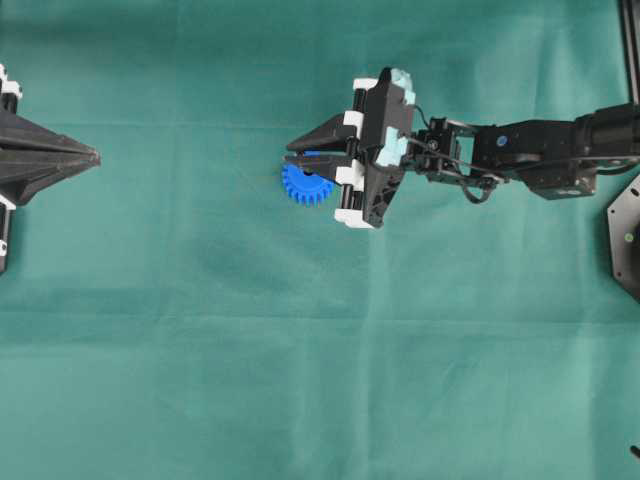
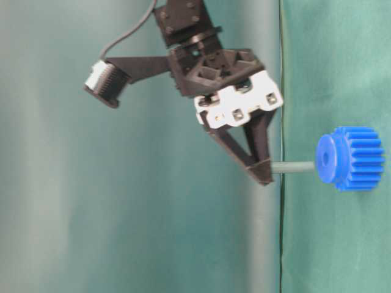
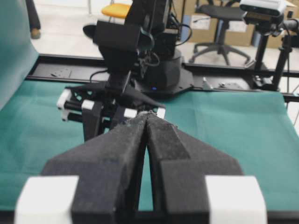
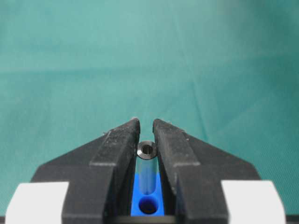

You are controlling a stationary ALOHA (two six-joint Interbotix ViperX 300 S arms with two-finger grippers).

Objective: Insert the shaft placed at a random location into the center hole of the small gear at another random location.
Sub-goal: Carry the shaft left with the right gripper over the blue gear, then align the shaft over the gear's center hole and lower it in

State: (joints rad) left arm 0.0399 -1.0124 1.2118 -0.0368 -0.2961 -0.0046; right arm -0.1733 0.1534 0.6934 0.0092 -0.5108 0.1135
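Observation:
My right gripper (image 1: 292, 157) is shut on the shaft (image 4: 147, 163), a thin silvery pin held upright between its fingertips (image 4: 126, 135). The shaft (image 2: 293, 167) reaches from the fingertips to the raised hub of the blue small gear (image 2: 351, 159), which lies flat on the green cloth (image 1: 305, 186). In the right wrist view the center hole (image 4: 148, 205) still shows dark just beside the shaft's lower end. My left gripper (image 1: 95, 157) is shut and empty at the far left edge, well away from the gear; its tips meet in the left wrist view (image 3: 148, 114).
Green cloth (image 1: 200, 350) covers the whole table. The right arm (image 1: 520, 150) stretches in from the right edge. A black mount (image 1: 628, 235) sits at the right border.

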